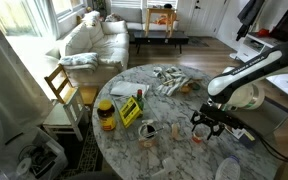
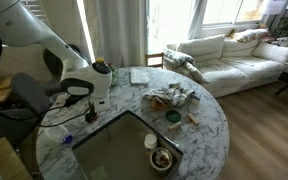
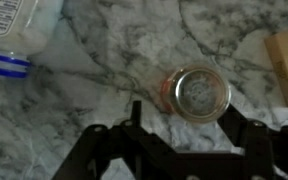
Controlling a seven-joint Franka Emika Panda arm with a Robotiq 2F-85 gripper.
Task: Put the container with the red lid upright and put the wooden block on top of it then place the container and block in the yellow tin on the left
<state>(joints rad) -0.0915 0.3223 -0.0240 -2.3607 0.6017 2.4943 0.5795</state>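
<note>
In the wrist view the container with the red lid point(image 3: 196, 93) stands upside down on the marble table, its pale round base facing the camera and a strip of red lid showing at its left. My gripper point(image 3: 182, 112) is just above it. Its jaws stand apart on either side of the container, and the right finger point(image 3: 231, 128) is close to its rim. The left finger is clear of it. The wooden block point(image 3: 287, 65) lies at the right edge. The yellow tin point(image 1: 130, 110) sits further left on the table, away from my gripper point(image 1: 206, 125).
A dark jar with a yellow lid point(image 1: 106, 115) stands beside the tin. Crumpled cloths point(image 1: 169, 80) lie at the back of the round table. A clear plastic item with a blue stripe point(image 3: 9, 40) is near the container. A dark tray point(image 2: 124, 145) and small cups point(image 2: 162, 158) sit nearby.
</note>
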